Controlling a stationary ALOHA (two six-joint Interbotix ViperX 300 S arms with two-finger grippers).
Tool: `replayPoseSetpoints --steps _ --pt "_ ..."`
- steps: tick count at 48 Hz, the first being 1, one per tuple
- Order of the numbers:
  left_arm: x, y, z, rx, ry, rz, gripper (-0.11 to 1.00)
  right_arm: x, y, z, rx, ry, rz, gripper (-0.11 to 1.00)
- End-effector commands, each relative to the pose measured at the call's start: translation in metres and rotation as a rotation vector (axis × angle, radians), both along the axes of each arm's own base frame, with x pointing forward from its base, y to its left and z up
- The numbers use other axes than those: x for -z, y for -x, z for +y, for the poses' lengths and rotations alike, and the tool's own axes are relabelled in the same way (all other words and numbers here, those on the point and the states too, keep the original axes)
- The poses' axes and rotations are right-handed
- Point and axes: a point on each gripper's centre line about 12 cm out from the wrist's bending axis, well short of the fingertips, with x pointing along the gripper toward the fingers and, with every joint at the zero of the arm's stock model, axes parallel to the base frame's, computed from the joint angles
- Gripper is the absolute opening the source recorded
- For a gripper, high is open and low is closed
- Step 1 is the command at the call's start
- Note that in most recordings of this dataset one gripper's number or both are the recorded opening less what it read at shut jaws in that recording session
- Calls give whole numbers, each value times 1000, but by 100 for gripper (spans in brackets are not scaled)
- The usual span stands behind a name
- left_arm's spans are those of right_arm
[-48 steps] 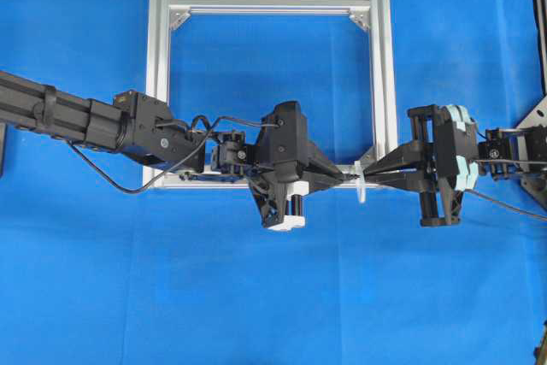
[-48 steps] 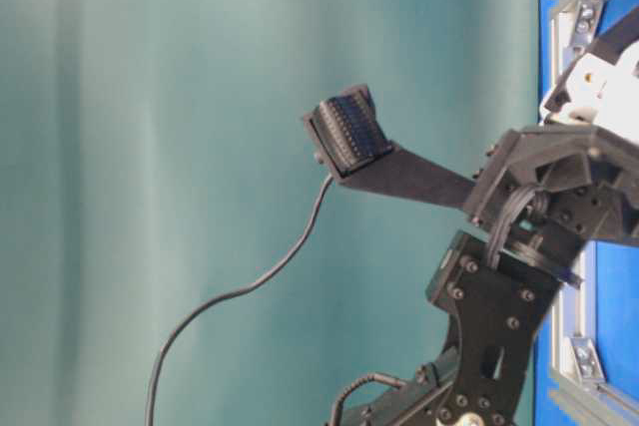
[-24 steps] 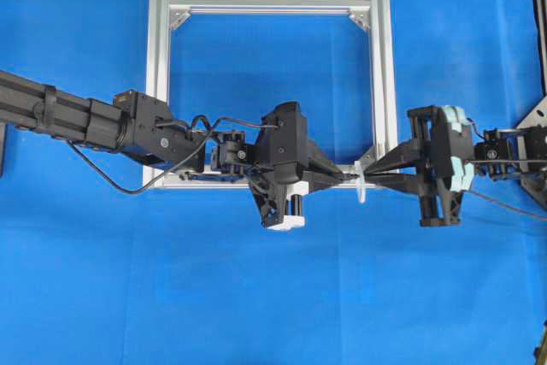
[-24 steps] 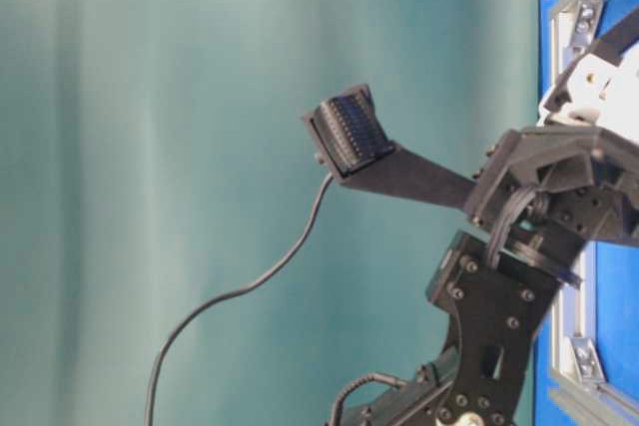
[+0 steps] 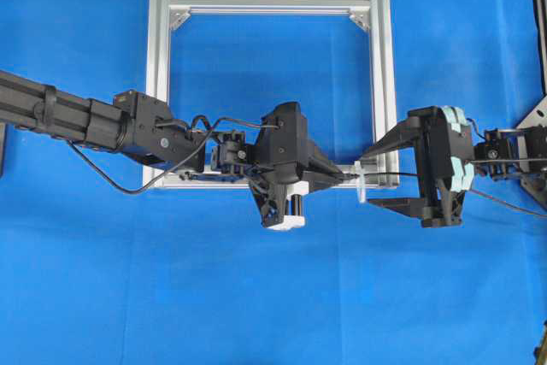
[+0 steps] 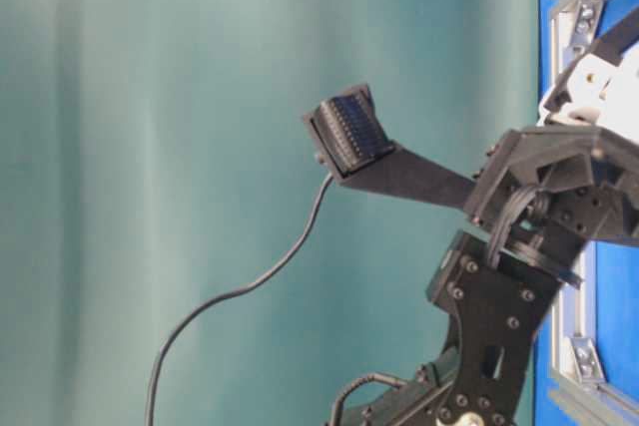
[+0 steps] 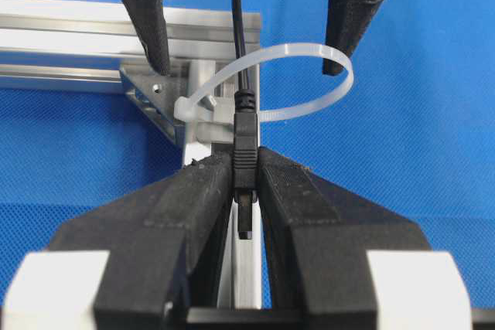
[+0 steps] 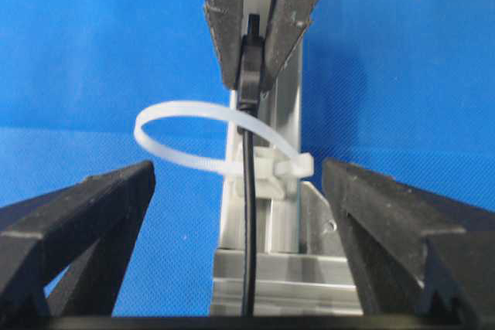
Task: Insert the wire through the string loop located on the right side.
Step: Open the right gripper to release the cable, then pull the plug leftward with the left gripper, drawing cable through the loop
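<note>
**Wire threaded through the string loop, held at the plug by the left gripper; right gripper spread wide**

The left gripper (image 7: 246, 183) is closed on the plug end of the wire (image 7: 244, 144), the dark plug clamped between its two fingers just on the left-arm side of the string loop (image 7: 309, 79). From the plug the thin black cable runs straight on through the loop and away toward the right arm. The right gripper (image 5: 376, 179) stands wide open and holds nothing; its two fingers (image 8: 85, 214) flank the loop, one on each side, with the wire passing between them untouched.

Taking the loop as landmark: it is a whitish, translucent tie fixed at the near right corner of the silver frame (image 5: 162, 83), standing out from the bar. The wire's long axis lies roughly across the plane of the loop and in line with both grippers, which face each other over it. The left gripper is touching the wire just beside the loop; the right gripper is equally near the loop but apart from the wire.

Judged from this arrangement, the threading appears done or nearly so. Any coming move turns on that shared axis: to draw more cable through, the left gripper would have to pull the plug away from the loop.

Count: one wire, one string loop, one frame, two grippers.
</note>
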Motion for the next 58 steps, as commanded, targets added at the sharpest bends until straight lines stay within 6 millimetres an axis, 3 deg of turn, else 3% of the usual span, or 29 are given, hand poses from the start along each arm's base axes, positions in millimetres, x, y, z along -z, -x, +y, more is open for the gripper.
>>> replayPoseSetpoints --steps 1,13,22,41,58 --pt "-18 -2 -1 5 -2 -42 8 -7 -4 1 0 -5 -30 94" --pt "-25 27 1 5 -6 -34 8 -8 -4 1 0 -6 -32 94" --pt "-30 67 1 11 -6 -10 8 -8 -5 1 0 -6 -33 94" --pt "-27 170 5 17 4 17 8 -9 -8 2 -3 -7 -22 94" --pt "-21 225 8 30 0 40 8 -10 -9 2 -2 -8 -24 94"
